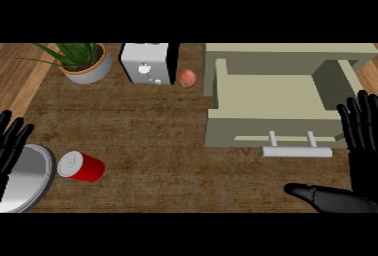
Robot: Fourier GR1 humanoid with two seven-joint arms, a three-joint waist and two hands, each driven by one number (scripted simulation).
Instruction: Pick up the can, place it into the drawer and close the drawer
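Seen from the robot's head, a red cylindrical can with a pale top [81, 166] sat on the brown wood-grain counter [162, 130], just beside the rim of a round silver metal plate [28, 177] at the lower left; whether it stood upright or leaned was hard to tell from this steep angle. The left hand [11, 144] rested at the left edge, fingers straight and spread, near the can but not touching it. The right hand [360, 165] was open too, thumb out, beside the beige box-shaped drawer [273, 127], which stood pulled out, its pale bar handle [297, 151] facing the robot. The pickup had not yet begun; it looked best done by the nearer left hand, curling round the can's side clear of the plate.
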